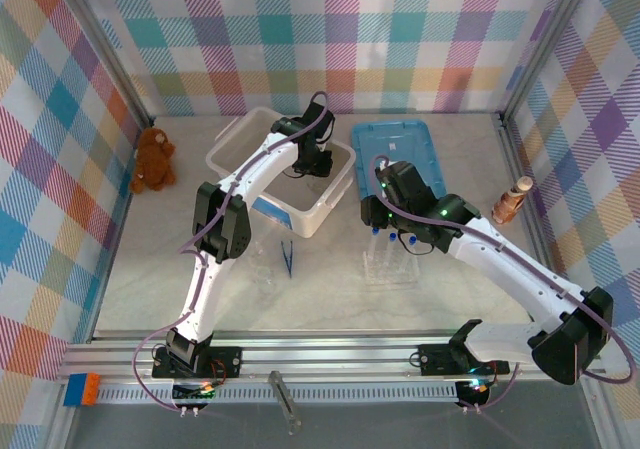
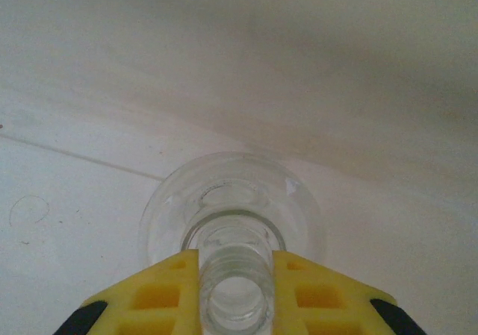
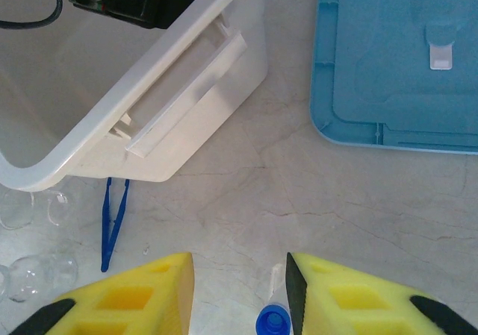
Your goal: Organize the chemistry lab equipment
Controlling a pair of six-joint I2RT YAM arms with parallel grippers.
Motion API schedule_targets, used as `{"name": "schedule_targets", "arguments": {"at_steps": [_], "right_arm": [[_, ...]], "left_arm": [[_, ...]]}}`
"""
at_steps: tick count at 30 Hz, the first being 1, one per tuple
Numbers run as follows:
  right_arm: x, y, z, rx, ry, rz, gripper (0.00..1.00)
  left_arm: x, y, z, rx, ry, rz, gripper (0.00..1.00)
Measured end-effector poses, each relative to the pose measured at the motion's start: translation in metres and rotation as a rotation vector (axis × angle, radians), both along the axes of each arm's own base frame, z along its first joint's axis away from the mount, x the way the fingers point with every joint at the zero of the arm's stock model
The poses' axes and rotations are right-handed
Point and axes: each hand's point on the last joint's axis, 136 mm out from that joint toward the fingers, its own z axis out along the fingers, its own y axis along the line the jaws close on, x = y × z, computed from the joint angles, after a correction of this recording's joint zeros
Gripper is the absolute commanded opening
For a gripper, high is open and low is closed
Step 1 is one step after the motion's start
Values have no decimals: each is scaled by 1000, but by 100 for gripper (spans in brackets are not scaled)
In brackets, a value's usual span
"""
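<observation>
Flask is inside the white bin, its neck pinched between the yellow fingers of the left gripper. Its round body bulges out past the fingertips. Whether it rests on the floor or hangs just above, I cannot tell.

The right gripper hangs over the table with its fingers spread. A blue tube cap sits between them, nearer one finger; contact is unclear and the tube's clear body is hard to make out. Tweezers lie beside the bin, with more glassware cut off at the frame edge. The rack shows only faintly.
</observation>
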Motion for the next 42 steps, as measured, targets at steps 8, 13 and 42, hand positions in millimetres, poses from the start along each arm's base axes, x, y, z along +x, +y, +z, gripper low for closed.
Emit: {"name": "schedule_targets", "arguments": {"at_steps": [8,13,42], "right_arm": [[1,3,-7,-9,19,5,38],[4,7,-9,-10,31,11,38],[7,14,0,13,22,23,37]], "left_arm": [[5,-3,-3,-15,-22,8,14],[4,-2,-5,-27,-49,13,14],[3,0,-3,-29,-68,21,41]]}}
